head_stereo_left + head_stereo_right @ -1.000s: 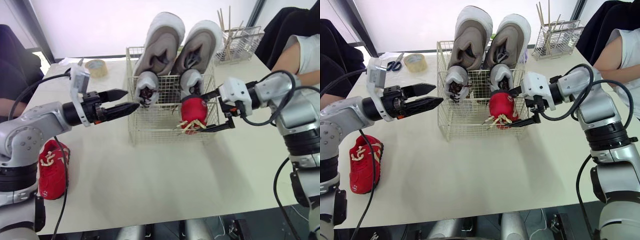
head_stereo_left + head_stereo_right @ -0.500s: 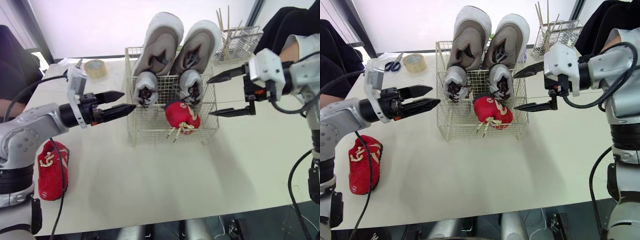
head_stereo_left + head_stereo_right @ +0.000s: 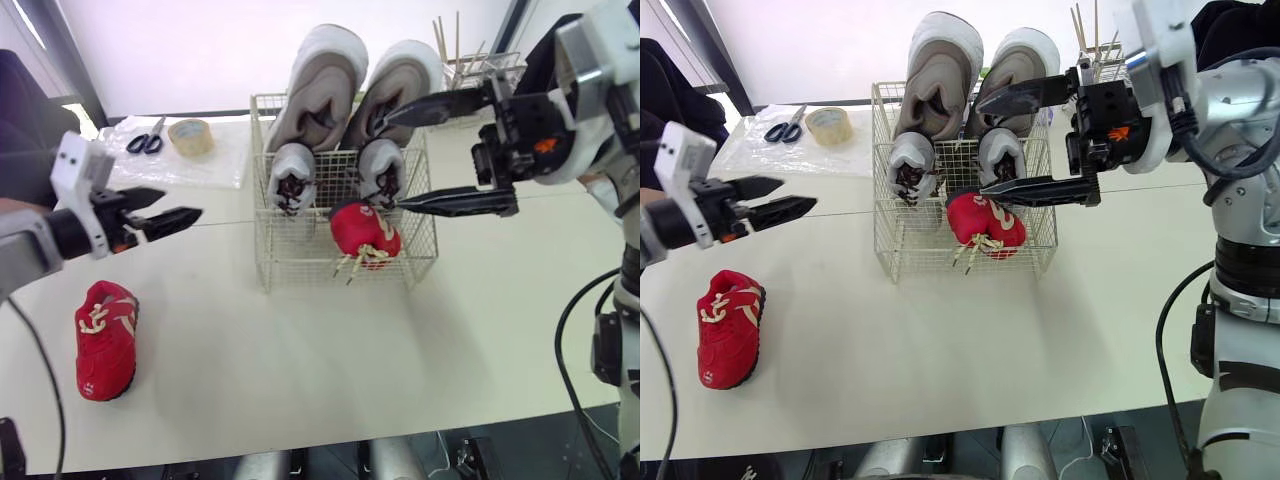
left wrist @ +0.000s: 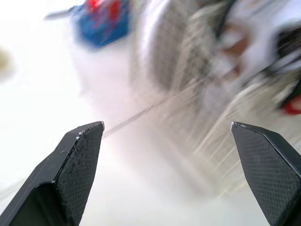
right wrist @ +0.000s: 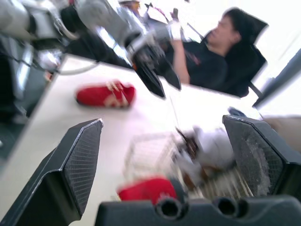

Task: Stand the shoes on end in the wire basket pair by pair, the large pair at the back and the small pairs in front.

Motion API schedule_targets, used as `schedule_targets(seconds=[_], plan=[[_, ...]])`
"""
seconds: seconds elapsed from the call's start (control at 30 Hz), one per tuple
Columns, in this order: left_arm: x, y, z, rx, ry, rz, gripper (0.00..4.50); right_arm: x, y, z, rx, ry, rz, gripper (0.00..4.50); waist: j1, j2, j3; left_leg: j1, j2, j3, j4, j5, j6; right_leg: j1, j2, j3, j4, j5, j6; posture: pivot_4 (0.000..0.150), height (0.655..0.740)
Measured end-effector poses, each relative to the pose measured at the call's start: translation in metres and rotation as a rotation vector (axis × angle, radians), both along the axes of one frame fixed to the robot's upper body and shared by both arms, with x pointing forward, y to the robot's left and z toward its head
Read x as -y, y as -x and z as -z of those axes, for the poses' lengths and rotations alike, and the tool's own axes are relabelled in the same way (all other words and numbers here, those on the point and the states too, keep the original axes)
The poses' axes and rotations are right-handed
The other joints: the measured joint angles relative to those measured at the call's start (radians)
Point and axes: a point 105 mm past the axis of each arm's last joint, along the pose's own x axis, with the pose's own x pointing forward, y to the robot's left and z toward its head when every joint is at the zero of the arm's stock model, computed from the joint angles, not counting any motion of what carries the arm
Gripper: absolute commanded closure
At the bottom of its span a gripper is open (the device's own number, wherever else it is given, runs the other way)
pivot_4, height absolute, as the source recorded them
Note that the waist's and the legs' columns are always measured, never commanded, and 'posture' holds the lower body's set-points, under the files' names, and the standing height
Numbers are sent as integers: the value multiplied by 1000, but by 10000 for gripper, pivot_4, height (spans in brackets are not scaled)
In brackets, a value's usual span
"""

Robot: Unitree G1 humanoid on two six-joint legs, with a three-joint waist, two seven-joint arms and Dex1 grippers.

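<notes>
The red shoe (image 3: 105, 338) lies flat near the left edge of the pale, smooth desk (image 3: 300, 380). It has bare surface all round it and a broad open stretch between it and the basket.

Behind it, the left claw (image 3: 183, 203) hangs over the desk's left part, its arm reaching in from the left. Its tapered black fingers point right toward the basket, parted and empty, and the left wrist view shows their cross-hatched pads.

At the far left corner, scissors (image 3: 145, 141) and a tape roll (image 3: 190, 136) rest on a clear plastic sheet (image 3: 215, 165).

The square white wire basket (image 3: 300, 255) sits mid-desk toward the back. The large grey pair (image 3: 322, 85) stands on end against its rear wall, rising well above the rim. The small grey pair (image 3: 293, 178) stands just in front. A second red shoe (image 3: 362, 230) slumps in the front right part, with its cream laces poking through the front mesh. The front left part is free.

The right claw (image 3: 388, 164) is raised above the basket's right side, its arm coming in from the right. Its fingers point left, spread wide and holding nothing.
</notes>
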Motion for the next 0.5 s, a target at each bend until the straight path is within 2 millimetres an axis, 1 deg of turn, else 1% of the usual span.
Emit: schedule_targets(seconds=[0.07, 0.23, 0.33, 0.43, 0.5], plan=[[-22, 10, 15, -81, -30, -106, 0, -4, 1, 1, -2, 3, -24, 493, 0, 0, 0, 0, 0, 0, 0, 0, 0, 0, 0, 0, 2, 0, 0, 1500, 7400], [-62, 32, 47, -222, -25, -278, 0, -10, -1, 7, 10, 20, -58, 493, 2, 0, 0, 1, 0, 0, 0, 0, -1, -1, -1, 0, 4, 0, 0, 1500, 7400], [-80, 42, 63, -272, 4, -343, 0, -12, -2, 9, 11, 22, -71, 493, 1, 0, 0, 1, 0, 0, 0, 0, -1, -1, -1, 0, 4, -1, -1, 1500, 7400], [-98, 51, 89, -348, 78, -418, 0, -12, -2, 9, 13, 22, -74, 493, 1, 0, 0, 1, 0, 0, -1, 0, -1, -2, -1, 0, 4, -1, -1, 1500, 7400], [-103, 51, 92, -344, 91, -426, 0, -12, -2, 9, 12, 22, -73, 493, 3, -1, -1, 1, 0, 0, -1, 0, -1, -1, -2, 0, 4, -1, -1, 1500, 7400]])
